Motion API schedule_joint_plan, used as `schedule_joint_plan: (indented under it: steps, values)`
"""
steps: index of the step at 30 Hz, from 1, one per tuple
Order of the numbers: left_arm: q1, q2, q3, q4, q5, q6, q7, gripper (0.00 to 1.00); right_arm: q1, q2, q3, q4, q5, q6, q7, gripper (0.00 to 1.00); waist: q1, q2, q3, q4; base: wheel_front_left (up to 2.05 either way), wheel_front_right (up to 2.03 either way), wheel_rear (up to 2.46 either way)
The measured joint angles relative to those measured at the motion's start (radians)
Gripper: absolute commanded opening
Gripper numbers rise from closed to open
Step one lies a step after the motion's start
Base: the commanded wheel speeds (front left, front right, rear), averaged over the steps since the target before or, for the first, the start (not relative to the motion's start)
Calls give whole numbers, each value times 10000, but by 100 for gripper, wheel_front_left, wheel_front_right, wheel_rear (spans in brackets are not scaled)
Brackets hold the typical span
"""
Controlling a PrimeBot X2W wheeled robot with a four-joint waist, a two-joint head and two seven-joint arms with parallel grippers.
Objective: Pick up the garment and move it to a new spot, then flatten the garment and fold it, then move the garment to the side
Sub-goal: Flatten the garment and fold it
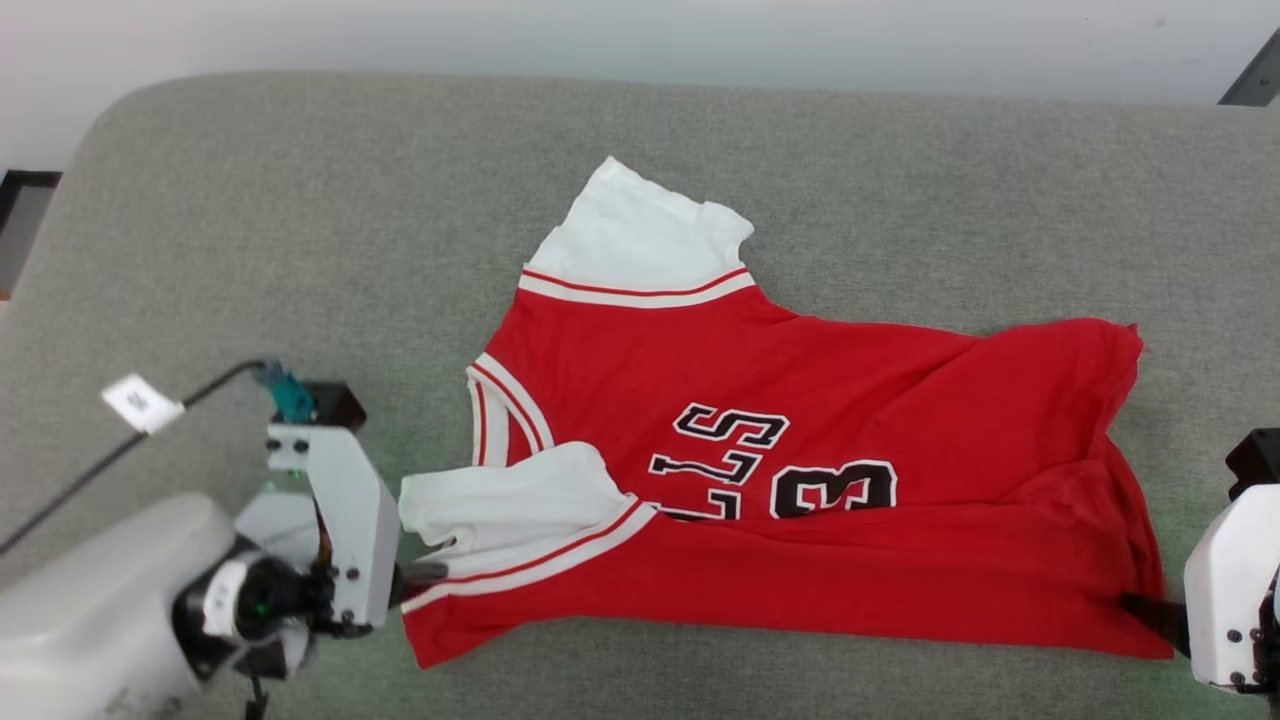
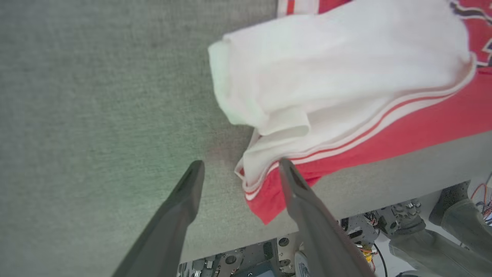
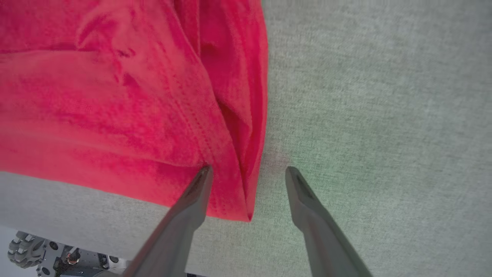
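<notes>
The left gripper (image 2: 241,163) stands wide open and has hold of nothing. The shoulder corner of the garment (image 1: 850,580) lies between its fingers, close against the right one, while the left finger is over the bare grey padded surface (image 1: 300,200), which has a coarse woven look. Just ahead of the fingertips the white sleeve (image 2: 326,69) lies turned over onto the red body, soft and a little puffed, with a rolled lip. Its striped trim (image 2: 365,130) runs away to the right.

The garment lies spread between the two tools, thin and matte. Its near long edge is doubled over the lower part of the black letters (image 1: 740,450), so I judge the fold is partly made.

The right gripper (image 3: 249,169) is equally open and empty. The hem corner (image 3: 246,207), with a stitched seam and deep creases, sits between its fingers, touching the left one. I judge each tool keeps to its own corner so that both ends can be carried together.
</notes>
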Motion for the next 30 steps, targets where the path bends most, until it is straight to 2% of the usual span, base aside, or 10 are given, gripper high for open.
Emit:
schedule_joint_plan:
  steps: [6,10,12,16,23,26,30]
  values:
    - [-962,374,328,-439,102,295,506,100,-195,113,-84,-545,35,0,-447,100,0,0,-77,-144,0,0,0]
    - [-1680,393,616,-374,351,199,500,100,-410,489,-305,-1174,10,0,-1417,100,0,0,3,-314,0,0,0]
    - [-2068,267,807,-144,587,-79,184,100,-716,905,-568,-1446,-161,-2,-2479,100,0,0,112,-405,0,0,0]
    - [-2751,-127,1122,650,1024,-846,-568,100,-1212,1484,-453,-1607,-520,-2,-4573,100,0,0,409,-643,0,0,0]
    - [-3945,-708,1478,2468,1887,-2199,-1877,100,-2163,1597,454,-1152,-1444,-2,-8859,100,0,0,1126,-1193,0,0,0]
    - [-4437,-963,1590,3225,2169,-2702,-2374,100,-2406,1760,640,-761,-1693,-2,-10147,100,0,0,1480,-1440,0,0,0]
    - [-5008,-1197,1561,4136,2462,-3315,-2562,100,-2639,2006,754,-372,-1896,-2,-11179,100,0,0,1985,-1745,0,0,0]
